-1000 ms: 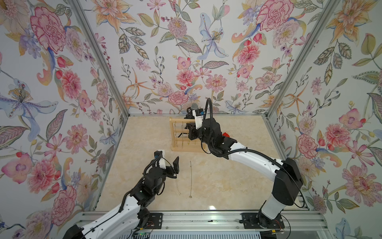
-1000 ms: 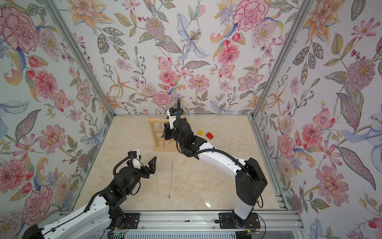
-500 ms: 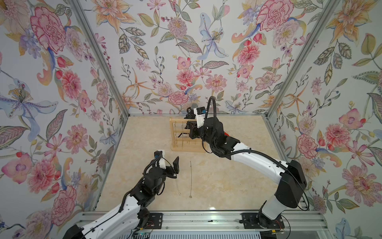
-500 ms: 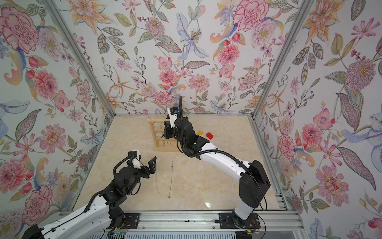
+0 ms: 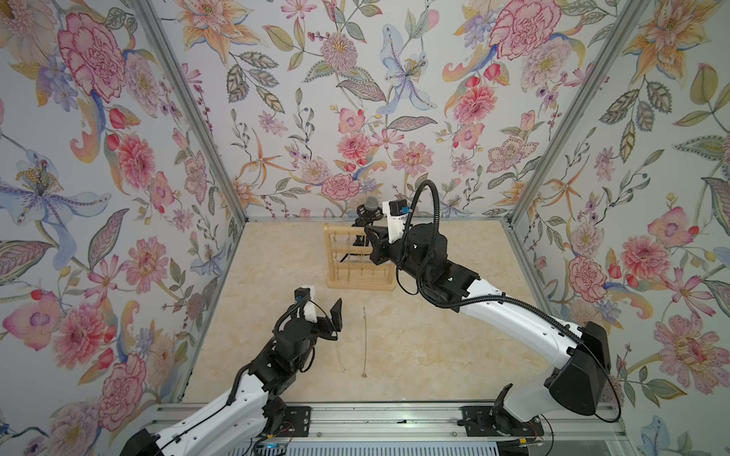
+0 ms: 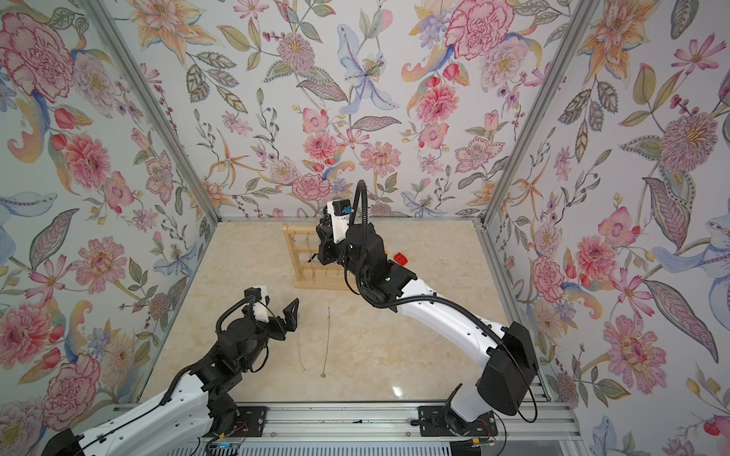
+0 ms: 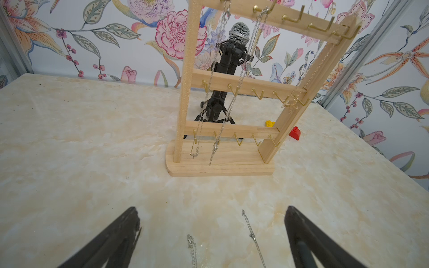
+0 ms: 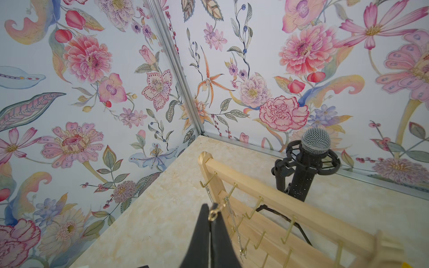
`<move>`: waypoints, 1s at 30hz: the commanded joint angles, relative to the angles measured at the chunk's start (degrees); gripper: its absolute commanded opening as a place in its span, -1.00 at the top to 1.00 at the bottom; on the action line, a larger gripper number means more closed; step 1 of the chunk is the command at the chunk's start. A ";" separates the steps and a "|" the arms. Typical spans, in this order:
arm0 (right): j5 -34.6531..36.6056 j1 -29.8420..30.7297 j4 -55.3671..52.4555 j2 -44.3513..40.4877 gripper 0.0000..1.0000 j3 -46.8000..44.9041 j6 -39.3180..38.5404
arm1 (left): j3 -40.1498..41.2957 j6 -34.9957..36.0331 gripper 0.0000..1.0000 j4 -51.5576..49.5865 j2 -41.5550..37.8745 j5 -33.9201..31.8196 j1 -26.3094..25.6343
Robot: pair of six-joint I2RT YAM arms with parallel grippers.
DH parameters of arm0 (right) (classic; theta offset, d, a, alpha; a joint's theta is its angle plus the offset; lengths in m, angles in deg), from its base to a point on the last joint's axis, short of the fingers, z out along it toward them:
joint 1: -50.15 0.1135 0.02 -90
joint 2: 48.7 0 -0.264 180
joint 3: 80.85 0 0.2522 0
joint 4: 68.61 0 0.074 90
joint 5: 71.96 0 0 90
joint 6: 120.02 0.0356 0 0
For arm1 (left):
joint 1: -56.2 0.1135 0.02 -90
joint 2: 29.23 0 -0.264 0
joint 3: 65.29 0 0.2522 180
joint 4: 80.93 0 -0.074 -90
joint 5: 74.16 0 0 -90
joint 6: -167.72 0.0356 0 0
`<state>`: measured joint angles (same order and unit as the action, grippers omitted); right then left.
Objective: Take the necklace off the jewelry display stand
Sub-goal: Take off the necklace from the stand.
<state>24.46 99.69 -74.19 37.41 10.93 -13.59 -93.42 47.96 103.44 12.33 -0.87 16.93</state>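
The jewelry display stand (image 5: 357,282) stood upright on the far part of the table (image 5: 434,355), a little left of its middle. From hooks on the left half of its top rail hung one silver necklace (image 7: 201,114) and, just to its right, a second silver necklace (image 7: 228,109), both reaching down to the wooden base. A gold chain (image 7: 293,102) ran down along the right post and bunched at the last hook of the middle rail.

The right gripper (image 8: 210,209) was up at the top rail, its jaws pressed together with a small gold ring (image 8: 212,214) pinched at the very tips. Whether a chain hung from that ring could not be told, as the fingers hid what lay below it.

Just behind the stand stood a microphone (image 7: 238,32) on a black tripod, and to the far right of the base lay a yellow brick (image 7: 269,123) and a red brick (image 7: 294,134).

Nearer, the left gripper (image 7: 211,208) hovered low over the table with its jaws spread wide and holding nothing. Beside it lay a thin loose chain (image 5: 340,357) and a longer loose chain (image 5: 365,343), stretched side by side.
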 commanded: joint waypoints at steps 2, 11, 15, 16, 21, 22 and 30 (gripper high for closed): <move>-1.16 0.49 0.25 -4.46 1.00 -2.95 -1.57 | 0.37 0.58 -0.98 0.33 -0.27 -0.09 0.40; -4.08 -0.15 -0.28 -12.03 1.00 -8.51 -1.75 | -0.03 0.14 -0.98 0.15 0.51 -0.46 0.44; -5.67 -0.73 -0.80 -15.57 1.00 -10.85 -1.75 | -0.61 0.36 -0.98 0.07 1.56 -0.15 0.41; -6.22 -0.90 -1.18 -16.21 1.00 -11.24 -1.79 | -0.73 0.40 -0.98 0.07 1.75 -0.07 0.40; -9.09 -1.81 -2.61 -20.12 1.00 -13.54 -1.22 | -1.34 0.71 -0.98 0.09 2.61 0.52 0.41; -9.50 -1.97 -2.86 -20.83 1.00 -14.06 -1.14 | -1.49 0.75 -0.98 0.02 2.73 0.66 0.33; -13.95 -3.03 -6.81 -26.29 1.00 -16.72 -0.40 | -2.53 3.21 -0.98 1.44 2.81 5.89 -0.95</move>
<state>13.31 97.35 -79.00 13.39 -4.50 -14.31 -93.84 49.05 103.49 14.97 1.97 16.43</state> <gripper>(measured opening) 0.051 0.989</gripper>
